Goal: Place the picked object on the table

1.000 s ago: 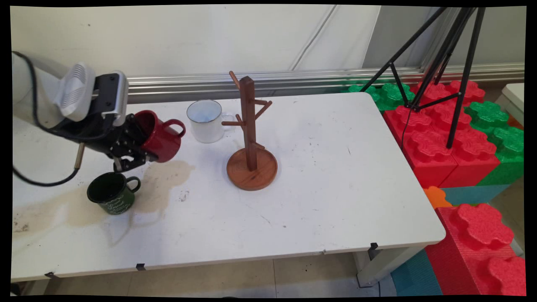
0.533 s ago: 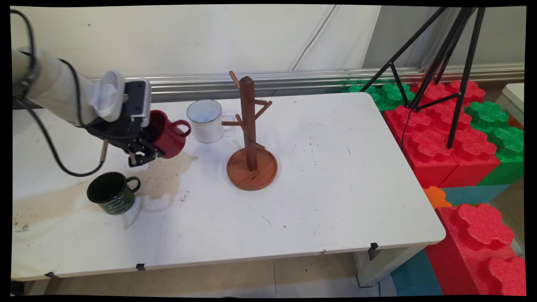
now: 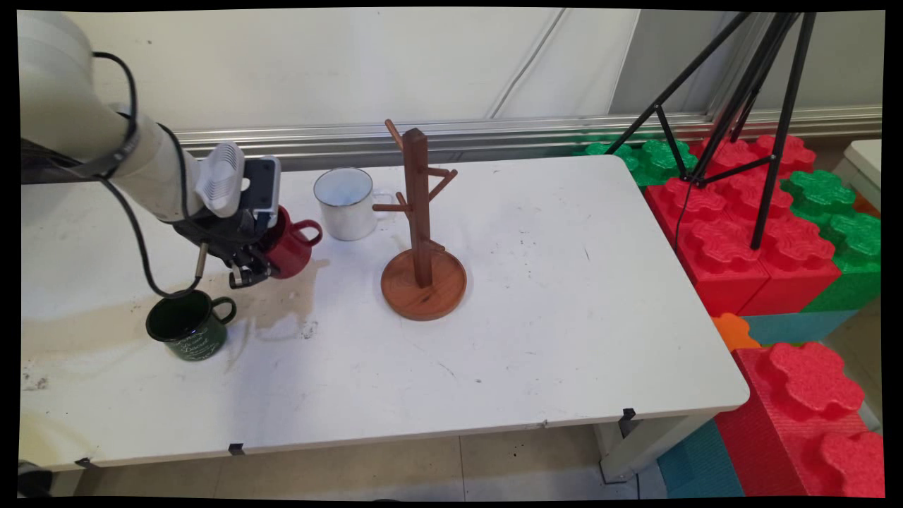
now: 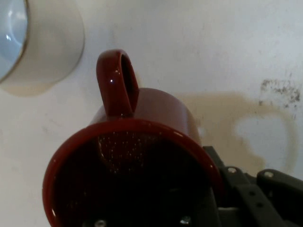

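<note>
Since a second ago, the gripper (image 3: 259,262) and the red mug (image 3: 291,245) it carries have shifted rightward in the frame and sunk toward the bench (image 3: 564,317). The mug's mouth is now largely hidden behind the wrist, while the green mug (image 3: 189,328), the white mug (image 3: 346,204) and the wooden mug tree (image 3: 422,233) stand where they stood. The gripper is clenched on the red mug's rim, and the hand view suggests one finger inside the mouth and one outside the wall. The mug sits left of centre in the main view, its handle pointing right toward the white mug just beside it. It hangs above the upper edge of a brownish stain (image 3: 282,296), and we cannot tell whether its base touches the bench yet. The green mug sits lower left of the gripper, near it but apart. The mug tree stands further right, past the white mug. We judge that a rim pinch like this gives little hold against twisting, so the carry goes best slow and level, with no sudden wrist turns. We would also mind the small gap between the red handle and the white mug, and keep the hanging cable (image 3: 144,261) clear of the green mug's rim.
</note>
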